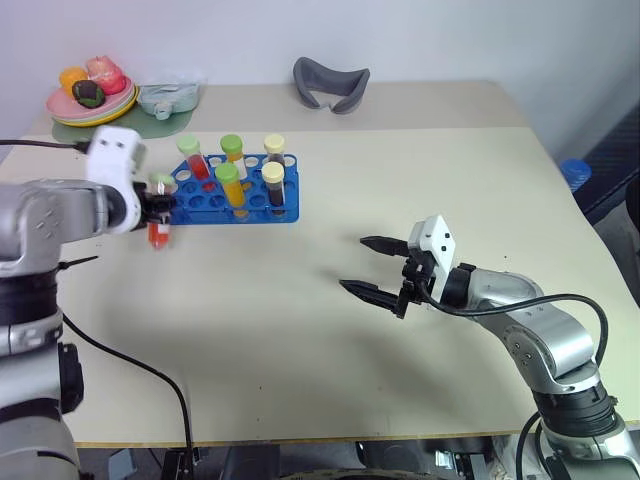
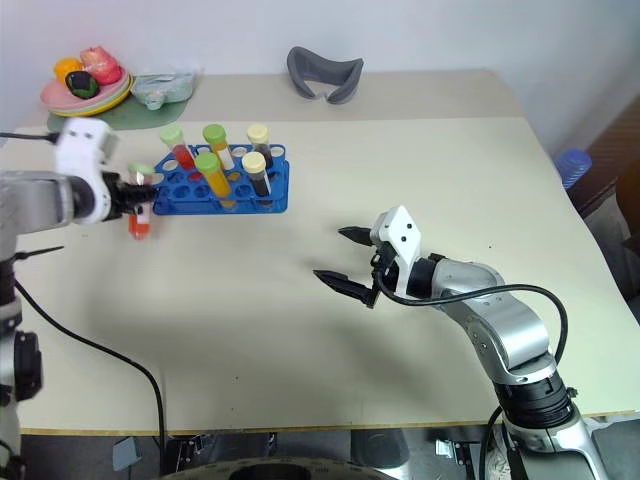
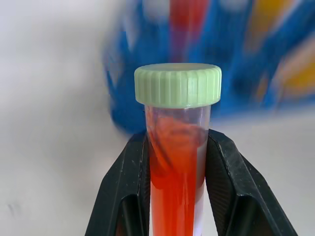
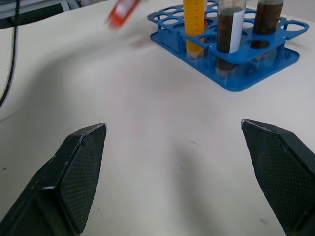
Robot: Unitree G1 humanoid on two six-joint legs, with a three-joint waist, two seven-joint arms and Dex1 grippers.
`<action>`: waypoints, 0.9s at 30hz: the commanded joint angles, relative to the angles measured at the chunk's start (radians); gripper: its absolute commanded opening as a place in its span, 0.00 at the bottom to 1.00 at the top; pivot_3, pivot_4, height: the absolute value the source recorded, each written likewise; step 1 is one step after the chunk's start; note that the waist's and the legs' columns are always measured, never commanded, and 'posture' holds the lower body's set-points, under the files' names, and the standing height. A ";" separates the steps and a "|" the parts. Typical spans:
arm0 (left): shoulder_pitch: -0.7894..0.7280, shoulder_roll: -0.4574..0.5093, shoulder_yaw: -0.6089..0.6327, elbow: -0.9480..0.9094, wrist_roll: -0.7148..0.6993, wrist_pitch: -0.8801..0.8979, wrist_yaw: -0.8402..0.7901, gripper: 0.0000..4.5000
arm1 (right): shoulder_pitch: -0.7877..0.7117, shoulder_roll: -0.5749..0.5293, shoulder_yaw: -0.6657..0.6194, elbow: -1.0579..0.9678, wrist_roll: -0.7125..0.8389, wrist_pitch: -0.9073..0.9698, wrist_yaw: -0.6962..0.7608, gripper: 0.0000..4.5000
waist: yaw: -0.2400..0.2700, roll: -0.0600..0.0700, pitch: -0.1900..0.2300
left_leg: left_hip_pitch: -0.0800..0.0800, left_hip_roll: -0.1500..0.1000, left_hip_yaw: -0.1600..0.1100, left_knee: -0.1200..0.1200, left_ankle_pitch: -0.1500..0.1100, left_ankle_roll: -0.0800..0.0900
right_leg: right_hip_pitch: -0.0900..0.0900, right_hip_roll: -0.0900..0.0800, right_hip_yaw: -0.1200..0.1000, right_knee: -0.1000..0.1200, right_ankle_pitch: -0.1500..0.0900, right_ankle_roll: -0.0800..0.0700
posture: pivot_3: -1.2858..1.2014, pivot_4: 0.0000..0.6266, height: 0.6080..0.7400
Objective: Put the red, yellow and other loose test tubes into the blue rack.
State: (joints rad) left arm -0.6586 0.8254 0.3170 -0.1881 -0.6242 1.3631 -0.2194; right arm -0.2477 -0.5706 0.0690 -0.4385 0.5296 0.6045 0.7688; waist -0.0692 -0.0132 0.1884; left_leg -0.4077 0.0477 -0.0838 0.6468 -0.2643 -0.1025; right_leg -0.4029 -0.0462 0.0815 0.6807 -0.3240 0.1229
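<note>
1. Far left, the left tool [image 1: 157,212] pinches a red test tube [image 1: 158,232] just under its light-green cap [image 3: 177,84], the two black fingers [image 3: 127,187] pressed flat against the clear wall. The tube hangs tilted, clear of the tabletop [image 1: 300,340], just beside the near-left end of the blue rack [image 1: 240,200].
2. That tube looks light and stiff, though smooth plastic may slip (liquid inside shifts its weight a little). High on the body below the cap seems the sensible hold, leaving the conical tip free to find a hole.
3. The left forearm reaches in from the side, wrist bent so the tool points forward and slightly down towards the rack.
4. The blue rack already carries five capped tubes standing upright: red, yellow-orange and dark ones, with several holes empty.
5. To the right, well apart from the rack, the right tool [image 1: 372,268] hovers over bare tabletop, jaws spread wide and empty, forearm low and angled in towards the left.
</note>
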 commanded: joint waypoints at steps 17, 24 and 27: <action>0.126 -0.546 -0.042 0.388 0.443 -1.600 0.071 0.27 | -0.107 0.085 0.050 0.033 -0.007 -0.020 0.008 1.00 | 0.036 -0.001 -0.001 | 0.001 0.000 0.000 0.001 -0.002 0.004 | 0.004 0.000 -0.001 -0.005 0.001 0.000 | 0.52 0.24 1.00; 0.117 -0.572 -0.056 0.555 0.445 -1.699 0.039 0.27 | -0.071 0.076 0.031 -0.010 0.000 -0.008 -0.023 1.00 | 0.022 -0.001 -0.001 | 0.001 0.000 0.000 0.001 -0.002 0.004 | 0.004 0.000 -0.001 -0.004 0.001 0.000 | 0.52 0.24 1.00; 0.129 -0.576 -0.053 0.577 0.438 -1.709 0.041 0.27 | -0.061 0.072 0.024 -0.024 0.003 -0.003 -0.032 1.00 | 0.025 -0.001 -0.001 | 0.001 0.000 0.000 0.001 -0.002 0.004 | 0.004 0.000 -0.001 -0.004 0.001 0.000 | 0.52 0.24 1.00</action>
State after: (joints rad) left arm -0.5311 0.2448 0.2514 0.4041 -0.1806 -0.3142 -0.1769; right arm -0.3124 -0.4926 0.1164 -0.4107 0.5203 0.6039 0.7434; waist -0.0445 -0.0143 0.1872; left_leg -0.4064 0.0473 -0.0839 0.6476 -0.2666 -0.0985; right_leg -0.3986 -0.0462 0.0802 0.6768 -0.3234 0.1232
